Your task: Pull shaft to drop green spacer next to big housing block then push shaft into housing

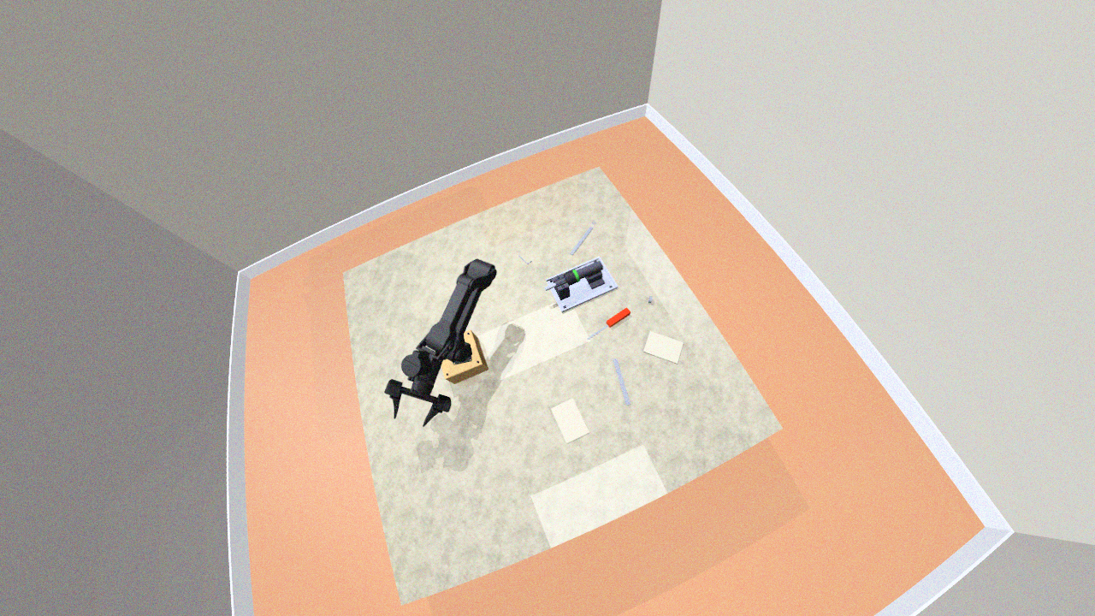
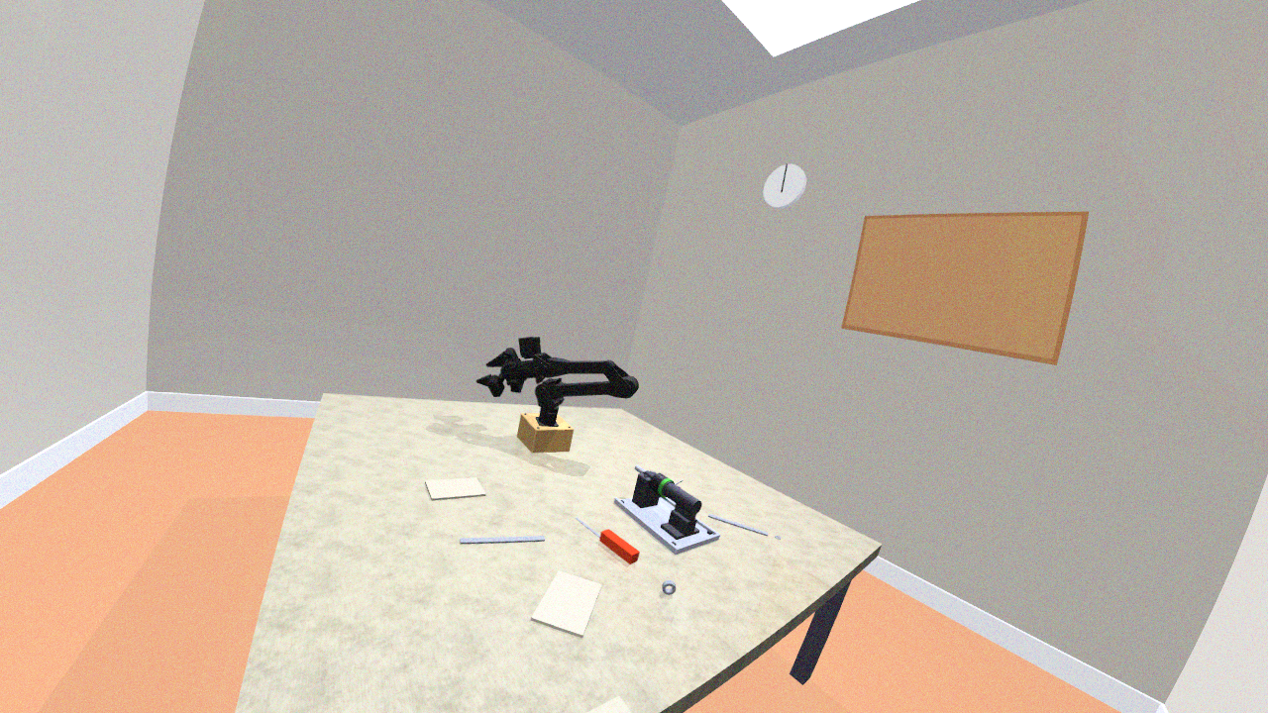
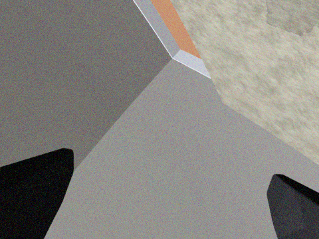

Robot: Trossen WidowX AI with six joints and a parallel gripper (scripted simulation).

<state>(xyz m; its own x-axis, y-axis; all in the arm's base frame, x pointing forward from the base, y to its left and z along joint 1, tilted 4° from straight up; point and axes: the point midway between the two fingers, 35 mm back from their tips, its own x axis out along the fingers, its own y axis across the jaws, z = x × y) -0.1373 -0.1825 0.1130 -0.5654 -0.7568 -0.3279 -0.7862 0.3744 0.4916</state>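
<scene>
Top: my gripper (image 1: 409, 422) (image 2: 479, 373) (image 3: 175, 175) is wide open, well apart from the shaft assembly (image 1: 588, 271) (image 2: 681, 496). Green spacer (image 1: 576, 275) (image 2: 663, 483) is on the shaft, above the pale base plate (image 1: 567, 305) (image 2: 651, 525). Exterior: arm folded over its wooden block (image 2: 551, 439) (image 1: 468, 373), fingers up off the table (image 2: 371, 550) (image 1: 489, 528) (image 3: 266, 76); red-handled screwdriver (image 2: 618, 546) (image 1: 618, 316) near the plate. Wrist: I see two spread fingertips, nothing between them; spacer out of view.

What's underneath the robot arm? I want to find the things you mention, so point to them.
A tan wooden block (image 1: 476, 366) (image 2: 547, 436) is under the arm (image 1: 457, 310) (image 2: 584, 364), and the table under that. The arm's foot covers the middle of the block's top, so I can't see that bit.
</scene>
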